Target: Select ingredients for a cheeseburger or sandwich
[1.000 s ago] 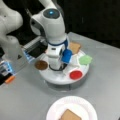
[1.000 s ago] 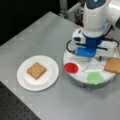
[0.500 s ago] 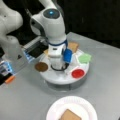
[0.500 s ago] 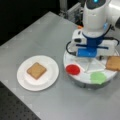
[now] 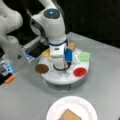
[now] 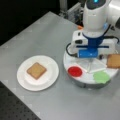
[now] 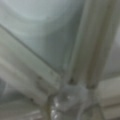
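One bread slice (image 6: 36,70) already lay on the white plate (image 6: 51,81), while the gripper (image 5: 60,67), whether its jaws were open I cannot tell, hung low over the divided tray (image 5: 62,78) holding patty (image 5: 41,68), cheese (image 5: 46,53) and second bread slice (image 6: 113,61).

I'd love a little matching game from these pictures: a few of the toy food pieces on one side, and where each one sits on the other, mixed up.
Things:
1. bread slice
2. red round piece
3. green piece
4. dark brown patty

Places:
A. on the divided tray, at the edge nearest the white plate in a front view
B. at the tray's left edge in a front view
C. alone on the white plate
D. on the tray, just right of the red round piece in a front view

Pairs: 1-C, 2-A, 3-D, 4-B
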You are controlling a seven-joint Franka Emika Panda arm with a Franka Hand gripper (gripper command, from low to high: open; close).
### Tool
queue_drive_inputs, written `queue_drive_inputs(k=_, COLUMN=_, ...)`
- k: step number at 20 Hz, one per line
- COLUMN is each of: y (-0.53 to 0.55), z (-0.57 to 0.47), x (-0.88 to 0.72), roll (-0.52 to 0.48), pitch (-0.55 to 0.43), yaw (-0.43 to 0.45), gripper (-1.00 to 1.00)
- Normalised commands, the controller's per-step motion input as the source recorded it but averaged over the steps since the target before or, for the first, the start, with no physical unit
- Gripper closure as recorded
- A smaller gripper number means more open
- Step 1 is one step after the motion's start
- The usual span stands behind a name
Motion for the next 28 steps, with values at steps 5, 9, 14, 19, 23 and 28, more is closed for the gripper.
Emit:
queue_drive_inputs(k=5, y=-0.03, z=-0.14, x=-0.16, roll=0.063, pitch=-0.068, yaw=0.300, gripper=-1.00)
queue_drive_inputs(k=9, y=-0.05, z=-0.10, x=-0.14, roll=0.080, pitch=-0.033, yaw=0.297, gripper=-1.00)
queue_drive_inputs(k=14, y=-0.09, z=-0.05, x=-0.09, roll=0.078, pitch=-0.005, yaw=0.314, gripper=-1.00)
queue_drive_inputs(k=19, y=-0.11, z=0.00, x=-0.04, roll=0.037, pitch=0.011, yaw=0.300, gripper=-1.00)
queue_drive_inputs(k=23, y=-0.10, z=0.02, x=-0.03, roll=0.028, pitch=0.016, yaw=0.311, gripper=-1.00)
queue_drive_inputs(k=28, y=-0.11, z=0.04, x=-0.03, roll=0.014, pitch=0.025, yaw=0.323, gripper=-1.00)
